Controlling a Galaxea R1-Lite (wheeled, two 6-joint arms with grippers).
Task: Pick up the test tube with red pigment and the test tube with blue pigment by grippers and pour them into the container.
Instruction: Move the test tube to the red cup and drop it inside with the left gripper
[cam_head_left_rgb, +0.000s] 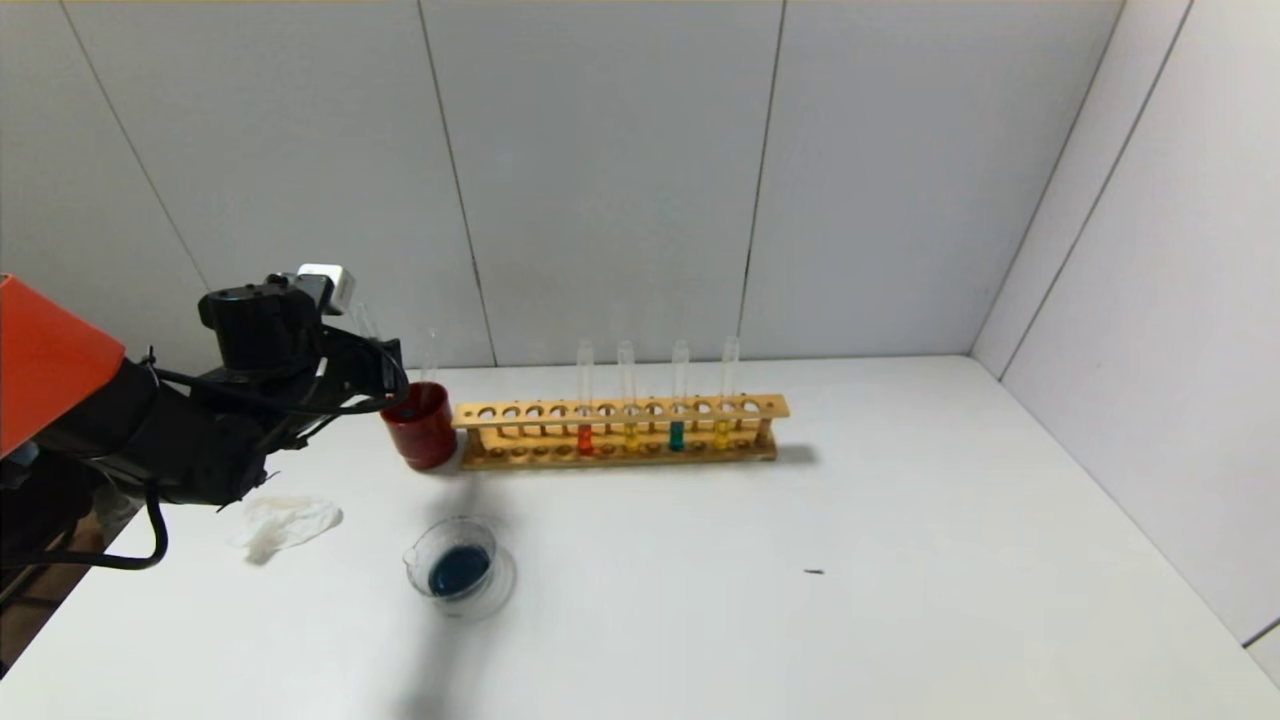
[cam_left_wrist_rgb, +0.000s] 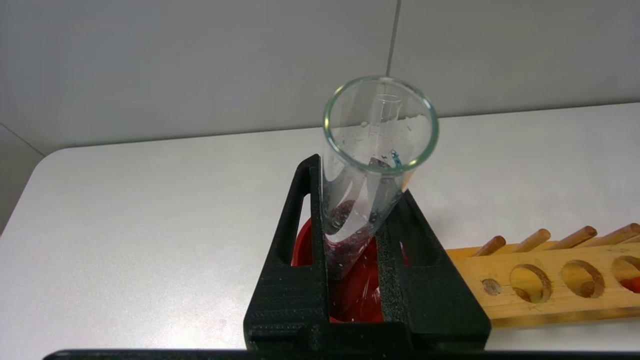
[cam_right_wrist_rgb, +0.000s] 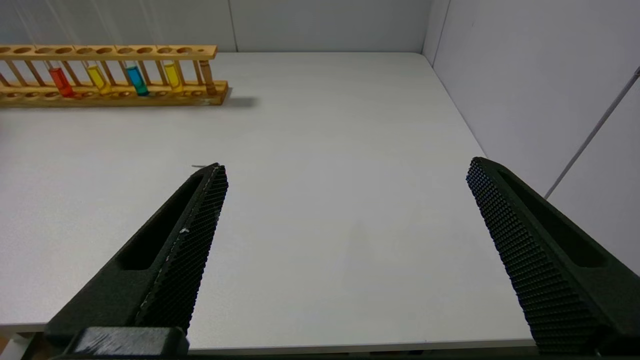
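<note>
Head view, your left end effector (cam_head_left_rgb: 385, 375) sits at mid-left over the red cup (cam_head_left_rgb: 420, 425); the container (cam_head_left_rgb: 458, 568), holding dark blue liquid, stands lower centre on the bench (cam_head_left_rgb: 900, 520).

Left wrist view: it clamps an emptied tube (cam_left_wrist_rgb: 367, 170).

Right wrist view: right end effector (cam_right_wrist_rgb: 345, 225) gapes wide.

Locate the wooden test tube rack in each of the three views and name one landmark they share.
Head view: the wooden rack stands at centre, along the table's far side, right beside the dark red cup.
Left wrist view: only the rack's end shows at the right edge, next to the left hand gripping an emptied tube.
Right wrist view: the rack sits top left.
Shared landmark: the white table.
</note>
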